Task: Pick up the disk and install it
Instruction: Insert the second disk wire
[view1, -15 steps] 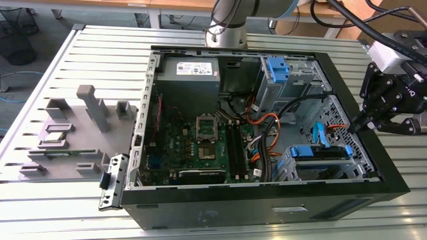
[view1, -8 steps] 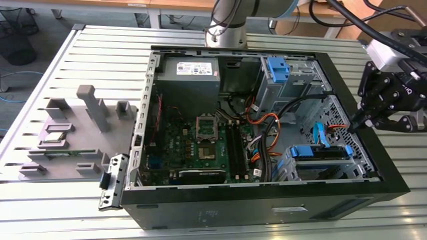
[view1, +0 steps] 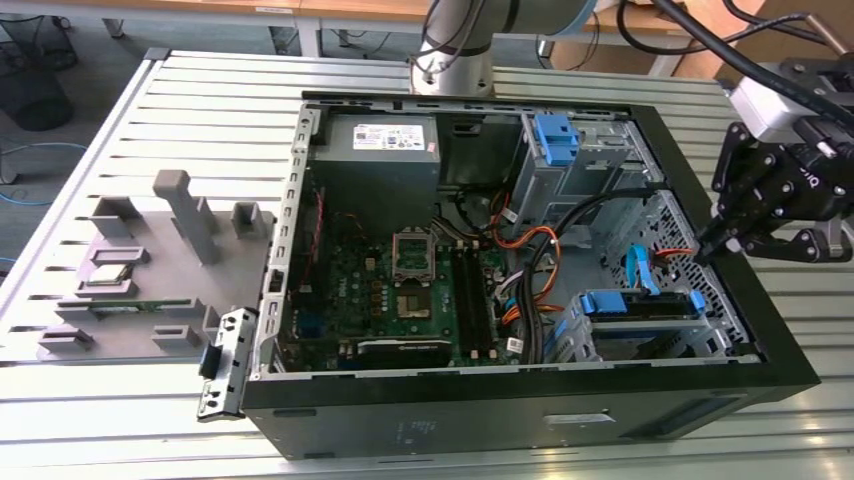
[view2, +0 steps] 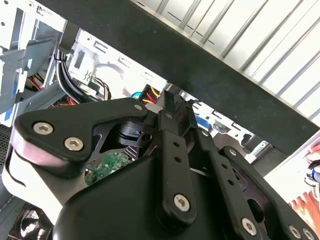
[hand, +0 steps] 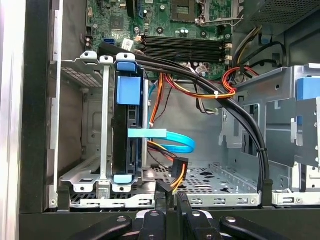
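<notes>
The disk (hand: 127, 135) sits edge-on in its drive cage inside the case (view1: 747, 300), so installation looks about finished, while the tool (view1: 727, 243), fingers gripping orange and yellow wires, hovers at the case's rim.

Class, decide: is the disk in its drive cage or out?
In. The disk stands edge-on in the drive cage, blue rails showing; the gripper hovers nearby.

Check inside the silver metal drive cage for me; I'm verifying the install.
A flat disk with blue plastic rails sits edge-on in the cage; its broad faces are hidden by the cage walls.
</notes>
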